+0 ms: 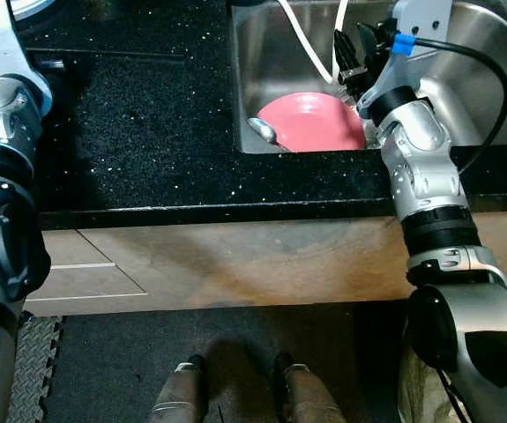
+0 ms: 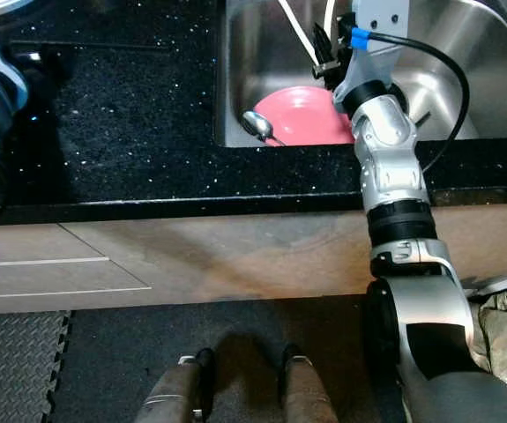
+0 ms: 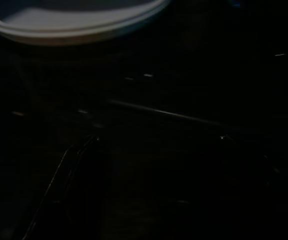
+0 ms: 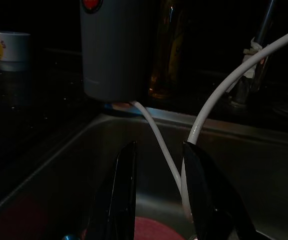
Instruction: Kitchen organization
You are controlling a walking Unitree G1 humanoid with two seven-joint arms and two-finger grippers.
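The right gripper [image 4: 156,200] hangs over the steel sink [image 1: 262,53], its two black fingers [image 4: 121,195] parted with a clear gap between them and nothing clasped. A white hose [image 4: 159,135] loops down beyond and below the fingers; whether it actually touches cannot be told in the dim wrist view. The pink bowl [image 1: 315,122] lies in the bottom of the sink, on its near side, just below and slightly left of the gripper, apart from the fingers. A metal spoon [image 1: 264,132] rests at the bowl's left edge, its scoop against the rim.

Behind the sink, a grey cylinder [image 4: 114,50] stands on the black counter [image 1: 130,115], with a small white cup [image 4: 8,50] further to the left.

The left gripper is lost in darkness in its own wrist view, so its state cannot be told; a pale plate rim [image 3: 78,22] shows ahead of it.
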